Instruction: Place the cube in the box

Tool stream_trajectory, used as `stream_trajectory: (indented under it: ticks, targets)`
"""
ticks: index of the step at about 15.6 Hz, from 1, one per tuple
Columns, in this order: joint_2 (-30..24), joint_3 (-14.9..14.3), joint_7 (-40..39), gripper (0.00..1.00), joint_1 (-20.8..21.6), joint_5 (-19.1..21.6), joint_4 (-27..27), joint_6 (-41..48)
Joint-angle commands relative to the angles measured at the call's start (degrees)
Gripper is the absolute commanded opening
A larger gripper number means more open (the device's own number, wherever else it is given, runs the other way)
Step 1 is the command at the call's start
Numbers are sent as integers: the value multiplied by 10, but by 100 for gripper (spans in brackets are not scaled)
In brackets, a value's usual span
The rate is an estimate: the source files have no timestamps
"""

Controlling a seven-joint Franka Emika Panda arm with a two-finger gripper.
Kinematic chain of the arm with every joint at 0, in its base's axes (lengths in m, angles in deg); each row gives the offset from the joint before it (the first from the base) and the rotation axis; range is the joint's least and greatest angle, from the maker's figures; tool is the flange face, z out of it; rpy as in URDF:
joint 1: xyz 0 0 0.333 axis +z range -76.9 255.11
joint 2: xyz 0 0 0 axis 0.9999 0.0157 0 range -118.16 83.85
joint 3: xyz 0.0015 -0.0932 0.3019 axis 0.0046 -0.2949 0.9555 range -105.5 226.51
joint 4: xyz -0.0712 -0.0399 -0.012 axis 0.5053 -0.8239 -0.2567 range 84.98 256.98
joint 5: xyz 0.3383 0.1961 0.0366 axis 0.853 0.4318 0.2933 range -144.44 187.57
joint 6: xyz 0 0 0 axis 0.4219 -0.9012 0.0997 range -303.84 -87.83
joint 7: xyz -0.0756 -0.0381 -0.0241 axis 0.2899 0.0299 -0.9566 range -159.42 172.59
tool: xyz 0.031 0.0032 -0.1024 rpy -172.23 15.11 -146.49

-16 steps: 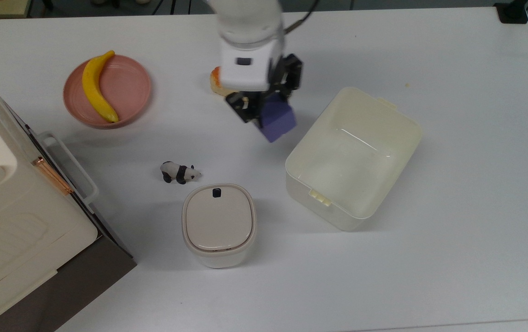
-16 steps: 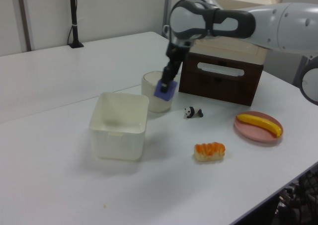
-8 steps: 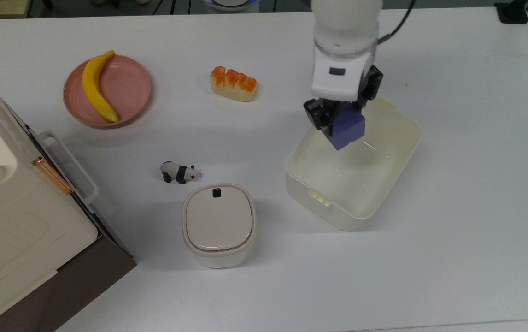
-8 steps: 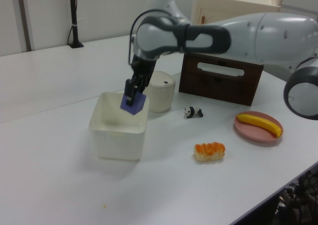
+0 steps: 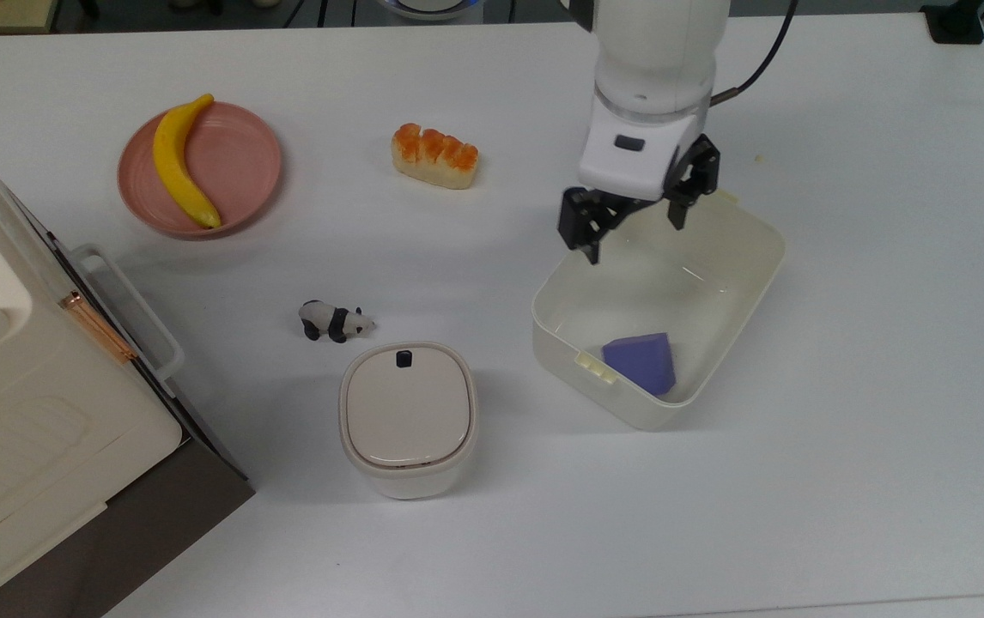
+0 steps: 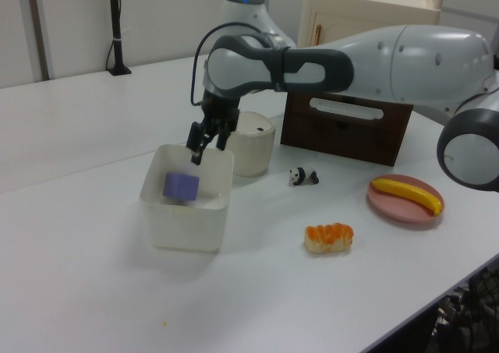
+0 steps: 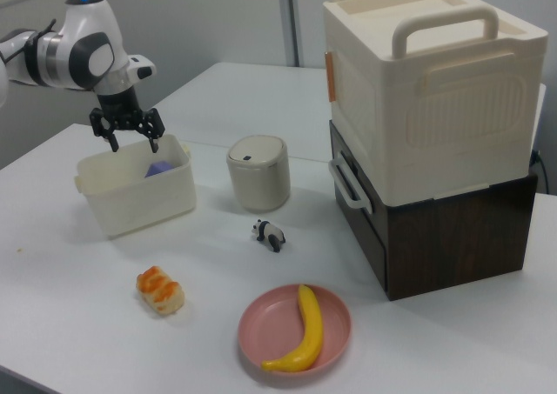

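Note:
The purple-blue cube (image 5: 642, 360) lies tilted inside the cream-white box (image 5: 756, 283), near the corner closest to the top view's bottom edge. In the left view the cube (image 6: 182, 186) shows within the box (image 6: 183, 230). In the right view a bit of the cube (image 7: 157, 168) peeks over the rim of the box (image 7: 139, 201). My gripper (image 5: 636, 238) hangs open above the box's far-left rim in the top view, holding nothing. The gripper (image 6: 207, 152) stands apart from the cube, higher than it. Over the box's back edge in the right view, the gripper (image 7: 135, 147) has its jaws spread.
A banana lies on a pink plate (image 5: 239, 163). An orange-topped bread roll (image 5: 434, 156), a toy panda (image 5: 336, 321) and a beige-lidded container (image 5: 407, 416) stand to the top view's left of the box. A big cream appliance (image 5: 20, 412) fills that view's lower-left corner.
The gripper carried the cube rightward in the top view to above the box, then opened. The cube dropped into the box.

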Motion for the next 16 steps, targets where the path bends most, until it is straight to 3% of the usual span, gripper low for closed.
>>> stream_trajectory:
  ticks: [1, 3, 6, 12, 14, 16]
  targets:
    - [-31, -2, 93, 100, -26, -47, 10, 81]
    - [-38, 3, 157, 100, -53, -76, 11, 128]
    - [-73, 39, 202, 100, -106, -122, 30, 153]
    - [-126, 134, 203, 100, -241, -124, 52, 169]
    - [-127, 159, 199, 100, -269, -124, 51, 169]
    - [-129, 162, 197, 100, -273, -123, 51, 168]
